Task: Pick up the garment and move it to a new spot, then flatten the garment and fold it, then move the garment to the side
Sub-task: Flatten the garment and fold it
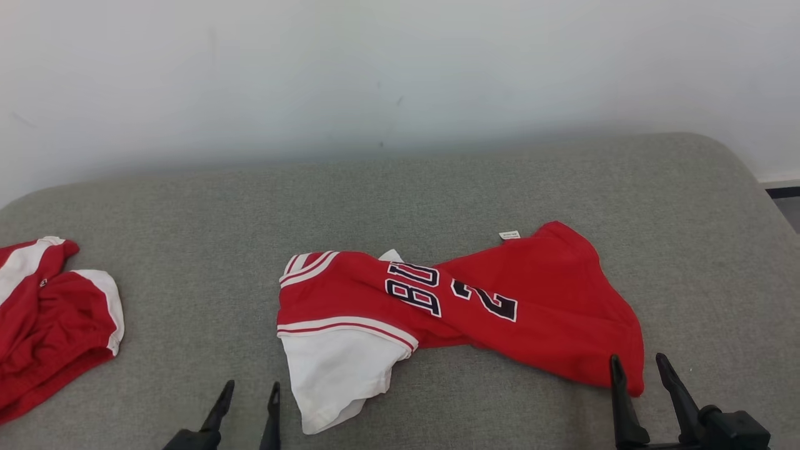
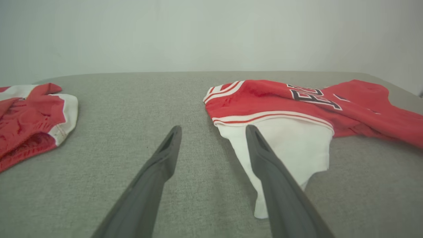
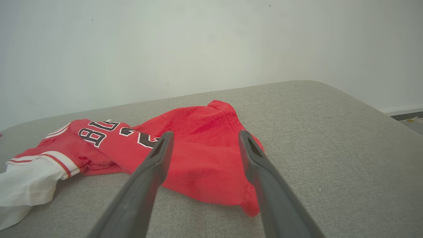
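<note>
Red jersey lies crumpled on grey cushion; second red garment at left edge. Left tool and right tool both wide open, empty, by jersey's near edge.

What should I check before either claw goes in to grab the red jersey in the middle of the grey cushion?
1. The left claw open and empty: ok.
2. The right claw open and empty: ok.
3. The red jersey lying flat: not ok, twisted at the middle.
4. The right claw lined up with the jersey's near red corner: ok.
5. The other red garment apart from the jersey: ok.
6. Bare grey cushion free for a new spot: ok.
</note>
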You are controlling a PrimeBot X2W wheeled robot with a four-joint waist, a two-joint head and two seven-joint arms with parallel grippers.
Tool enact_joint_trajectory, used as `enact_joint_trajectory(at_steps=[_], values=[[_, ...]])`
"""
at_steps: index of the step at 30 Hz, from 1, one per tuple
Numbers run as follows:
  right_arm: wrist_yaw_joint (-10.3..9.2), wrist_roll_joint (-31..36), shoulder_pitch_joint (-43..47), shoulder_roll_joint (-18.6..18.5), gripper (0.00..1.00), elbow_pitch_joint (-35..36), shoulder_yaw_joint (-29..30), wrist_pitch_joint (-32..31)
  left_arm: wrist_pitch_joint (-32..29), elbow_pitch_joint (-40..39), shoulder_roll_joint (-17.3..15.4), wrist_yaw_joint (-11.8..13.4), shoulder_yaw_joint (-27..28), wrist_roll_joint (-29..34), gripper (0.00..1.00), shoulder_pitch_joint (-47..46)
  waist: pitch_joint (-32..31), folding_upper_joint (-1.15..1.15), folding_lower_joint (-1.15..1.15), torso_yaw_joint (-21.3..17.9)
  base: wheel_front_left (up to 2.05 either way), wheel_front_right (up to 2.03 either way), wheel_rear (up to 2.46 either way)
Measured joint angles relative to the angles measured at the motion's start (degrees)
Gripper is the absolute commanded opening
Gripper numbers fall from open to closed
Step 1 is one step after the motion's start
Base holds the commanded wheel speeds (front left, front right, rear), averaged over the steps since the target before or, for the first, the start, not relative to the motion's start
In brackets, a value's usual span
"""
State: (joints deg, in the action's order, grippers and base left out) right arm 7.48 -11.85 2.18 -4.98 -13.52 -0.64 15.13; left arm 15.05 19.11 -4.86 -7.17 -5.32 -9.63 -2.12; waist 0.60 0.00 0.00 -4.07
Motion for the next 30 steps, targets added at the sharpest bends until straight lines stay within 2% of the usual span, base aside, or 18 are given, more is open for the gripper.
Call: enact_joint_trajectory(at_steps=[17,18,19,20,24,30], values=[[0.00,-0.33,-1.53,-0.27,1.00,-0.22,-0.43,0.00,-0.01,19.95,-0.67,-0.34,-11.05,-8.61,1.00,-7.95,2.59,0.00,0.00,-3.90,0.00,0.00,0.00],[0.00,-0.32,-1.64,-0.26,1.00,-0.21,-0.40,0.00,-0.01,20.75,-0.65,-0.34,-11.80,-9.23,0.65,-8.49,2.76,0.00,0.00,-3.96,0.00,0.00,0.00],[0.00,-0.33,-1.70,-0.25,1.00,-0.22,-0.31,-0.01,0.00,21.31,-0.63,-0.34,-12.28,-9.95,0.14,-9.08,2.88,0.00,0.00,-3.98,0.00,0.00,0.00],[0.00,-0.33,-1.71,-0.24,1.00,-0.20,-0.16,0.00,-0.01,21.54,-0.60,-0.34,-12.62,-10.66,0.00,-9.72,2.96,0.00,0.00,-3.91,0.00,0.00,0.00],[0.00,-0.33,-1.64,-0.20,1.00,-0.16,0.55,0.00,0.00,20.98,-0.80,-0.34,-13.25,-12.35,0.00,-10.94,2.92,0.00,0.00,-3.02,0.00,0.00,0.00],[0.00,-0.36,-0.43,0.05,1.00,-0.34,1.45,0.00,0.00,14.61,-2.68,-0.34,-11.98,-14.40,0.00,-9.20,2.29,0.00,0.00,-0.47,0.00,0.00,0.00]])
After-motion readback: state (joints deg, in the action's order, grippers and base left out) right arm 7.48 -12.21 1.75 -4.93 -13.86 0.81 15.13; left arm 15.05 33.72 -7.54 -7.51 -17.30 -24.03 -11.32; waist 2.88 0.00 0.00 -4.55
